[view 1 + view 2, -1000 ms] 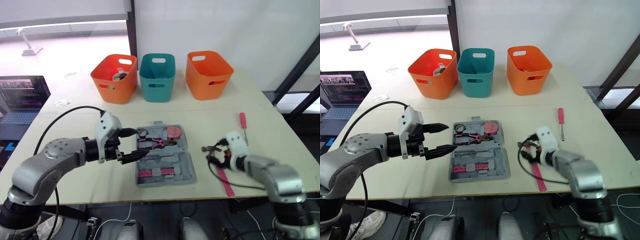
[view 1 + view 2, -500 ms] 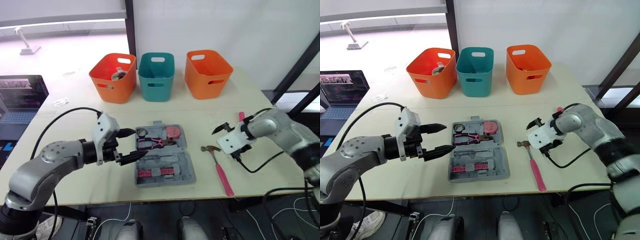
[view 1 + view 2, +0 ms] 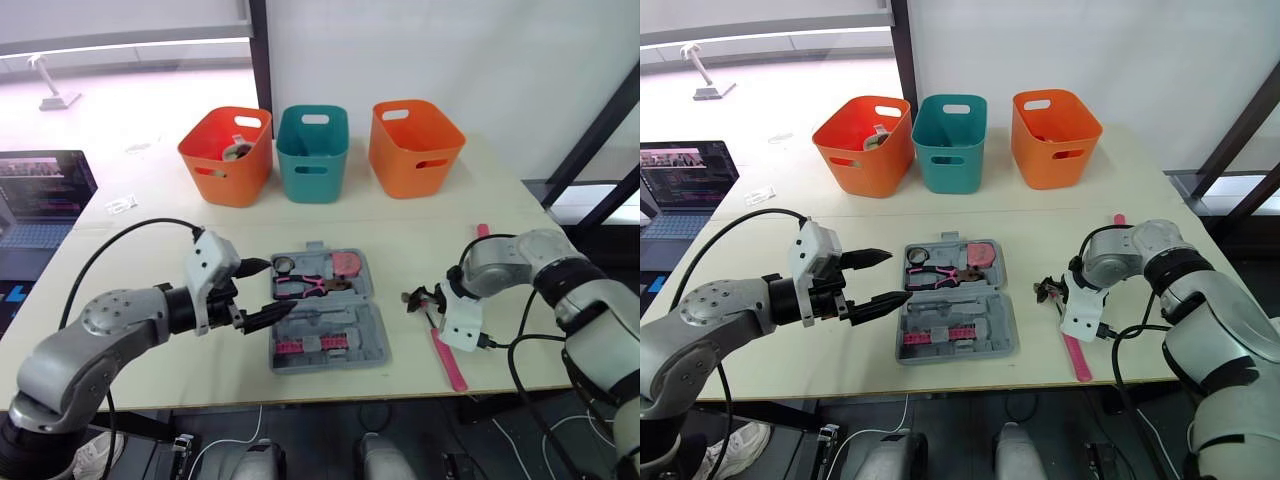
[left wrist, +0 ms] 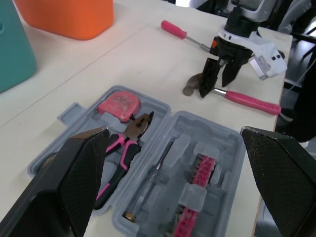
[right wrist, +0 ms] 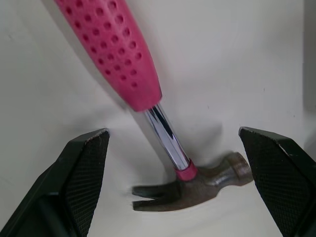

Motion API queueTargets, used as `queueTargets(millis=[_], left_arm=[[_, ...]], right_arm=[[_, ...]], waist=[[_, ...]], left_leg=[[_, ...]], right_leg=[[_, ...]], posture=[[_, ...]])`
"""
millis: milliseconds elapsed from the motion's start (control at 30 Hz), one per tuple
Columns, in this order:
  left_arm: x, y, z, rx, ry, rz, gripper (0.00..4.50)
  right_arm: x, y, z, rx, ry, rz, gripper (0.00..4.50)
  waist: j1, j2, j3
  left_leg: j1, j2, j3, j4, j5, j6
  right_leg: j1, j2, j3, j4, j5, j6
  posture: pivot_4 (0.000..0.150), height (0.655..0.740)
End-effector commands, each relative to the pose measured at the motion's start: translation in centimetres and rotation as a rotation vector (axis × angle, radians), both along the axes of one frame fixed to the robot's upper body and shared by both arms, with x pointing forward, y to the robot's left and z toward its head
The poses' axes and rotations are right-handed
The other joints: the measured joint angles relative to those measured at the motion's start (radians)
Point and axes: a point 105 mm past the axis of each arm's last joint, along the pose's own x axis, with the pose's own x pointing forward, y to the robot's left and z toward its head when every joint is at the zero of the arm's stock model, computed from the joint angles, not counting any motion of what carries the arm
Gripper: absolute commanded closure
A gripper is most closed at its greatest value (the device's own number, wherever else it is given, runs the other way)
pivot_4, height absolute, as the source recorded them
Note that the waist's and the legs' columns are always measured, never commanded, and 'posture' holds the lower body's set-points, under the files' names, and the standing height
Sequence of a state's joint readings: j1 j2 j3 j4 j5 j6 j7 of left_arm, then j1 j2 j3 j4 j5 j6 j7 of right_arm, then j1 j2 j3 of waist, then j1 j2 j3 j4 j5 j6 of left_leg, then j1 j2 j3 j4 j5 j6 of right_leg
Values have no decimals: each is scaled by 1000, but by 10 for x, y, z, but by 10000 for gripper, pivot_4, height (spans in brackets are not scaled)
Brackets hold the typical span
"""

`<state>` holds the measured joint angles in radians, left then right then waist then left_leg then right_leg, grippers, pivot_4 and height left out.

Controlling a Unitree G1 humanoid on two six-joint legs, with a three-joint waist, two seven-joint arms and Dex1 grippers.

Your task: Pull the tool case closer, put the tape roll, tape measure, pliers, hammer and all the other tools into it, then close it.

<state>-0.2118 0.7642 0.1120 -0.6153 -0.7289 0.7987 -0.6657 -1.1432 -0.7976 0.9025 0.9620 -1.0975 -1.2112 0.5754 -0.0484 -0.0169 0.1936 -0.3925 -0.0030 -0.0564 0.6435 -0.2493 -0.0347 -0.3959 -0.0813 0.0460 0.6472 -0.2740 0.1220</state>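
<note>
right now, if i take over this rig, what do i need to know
Left gripper: open, hovering beside the open grey plastic tool case.
Right gripper: open, fingers straddling the chrome neck of the pink-handled hammer, which lies on the table to the case's right.
Done: pink tape measure and pink-handled pliers are in the case.
To do: grasp and load the hammer, load the pink screwdriver, close the case.

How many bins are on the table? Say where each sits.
3, in a row along the far side: orange bin left, teal bin middle, second orange bin right. None looks hidden.
</note>
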Motion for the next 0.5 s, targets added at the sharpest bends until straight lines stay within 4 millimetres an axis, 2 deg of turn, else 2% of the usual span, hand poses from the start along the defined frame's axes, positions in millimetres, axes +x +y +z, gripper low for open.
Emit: queueTargets(millis=[33, 200, 233, 333, 433, 500], left_arm=[[-4, -1, 11, 4, -58, 2, 0], [-4, 0, 10, 5, -58, 12, 0], [-4, 0, 10, 5, -57, 14, 0], [-5, 1, 9, 5, -56, 14, 0], [-3, 1, 9, 5, -55, 12, 0], [-2, 2, 9, 7, -55, 8, 0]], right_arm=[[1, 9, -7, -16, 3, 65, 18205], [-5, 8, -10, -23, 35, 100, 42675], [-5, 7, -8, -23, 34, 92, 44533], [-4, 3, -4, -22, 24, 70, 44533], [-1, 5, 15, 68, 1, 16, 44533], [0, 0, 34, 145, -31, -62, 44533]], waist=[[-3, -2, -1], [-17, -3, -2], [-19, -3, -2], [-19, -3, -1], [-19, -1, -1], [-17, 1, 2]], left_leg=[[1, 0, 0, 0, 0, 0], [2, 0, -2, 0, 0, 0], [2, 0, -2, 0, 0, 0], [2, 0, -2, -1, 0, 0], [2, 0, -2, -1, 0, 0], [1, 0, -2, -1, 0, 0]], right_leg=[[1, 0, 0, 0, 0, 0], [2, 0, -1, 0, 0, 0], [2, 0, -1, 0, 0, 0], [2, 0, -1, 1, 0, 0], [2, 0, -1, 0, 0, 0], [1, 0, -1, 0, 0, 0]], posture=[[1500, 7400], [1500, 7400], [1500, 7400], [1500, 7400], [1500, 7400], [1500, 7400]])
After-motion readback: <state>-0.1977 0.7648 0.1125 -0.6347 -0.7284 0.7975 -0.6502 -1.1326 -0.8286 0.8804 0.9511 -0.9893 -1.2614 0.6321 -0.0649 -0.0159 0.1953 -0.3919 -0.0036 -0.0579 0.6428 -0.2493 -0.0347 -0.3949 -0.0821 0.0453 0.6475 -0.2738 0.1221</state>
